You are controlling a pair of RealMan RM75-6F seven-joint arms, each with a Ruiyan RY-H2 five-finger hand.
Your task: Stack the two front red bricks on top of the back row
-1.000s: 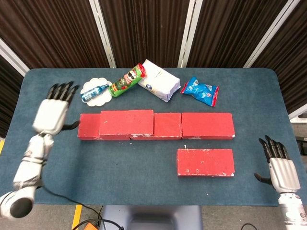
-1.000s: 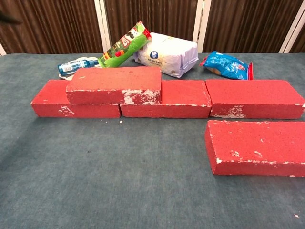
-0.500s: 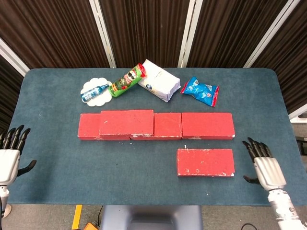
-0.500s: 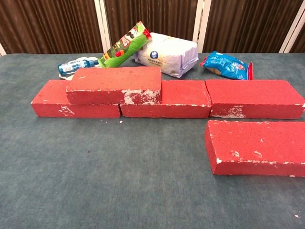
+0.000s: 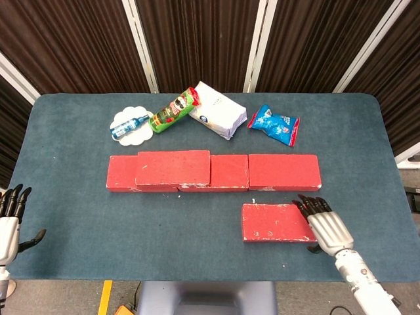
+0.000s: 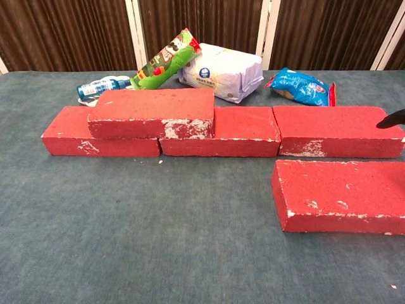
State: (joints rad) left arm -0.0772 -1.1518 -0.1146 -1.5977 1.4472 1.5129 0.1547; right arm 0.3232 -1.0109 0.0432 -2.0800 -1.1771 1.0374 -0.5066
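Three red bricks lie in a back row; its right brick (image 5: 284,172) (image 6: 338,130) has a bare top. A further red brick (image 5: 174,168) (image 6: 152,113) lies stacked on the row's left part. One front red brick (image 5: 275,222) (image 6: 342,195) lies flat nearer me, at the right. My right hand (image 5: 326,226) is over that brick's right end, palm down, fingers apart, holding nothing; whether it touches the brick I cannot tell. In the chest view only a dark fingertip (image 6: 392,119) shows at the right edge. My left hand (image 5: 8,223) hangs off the table's left edge, fingers spread, empty.
Behind the row lie a small blue bottle on a white plate (image 5: 130,125), a green snack can (image 5: 174,110), a white bag (image 5: 218,110) and a blue snack packet (image 5: 274,124). The blue table (image 5: 164,223) has bare cloth at the front left.
My right hand has moved left from the table's right edge onto the right end of the front brick. My left hand has moved out to the left edge and lower. The bricks have not moved.
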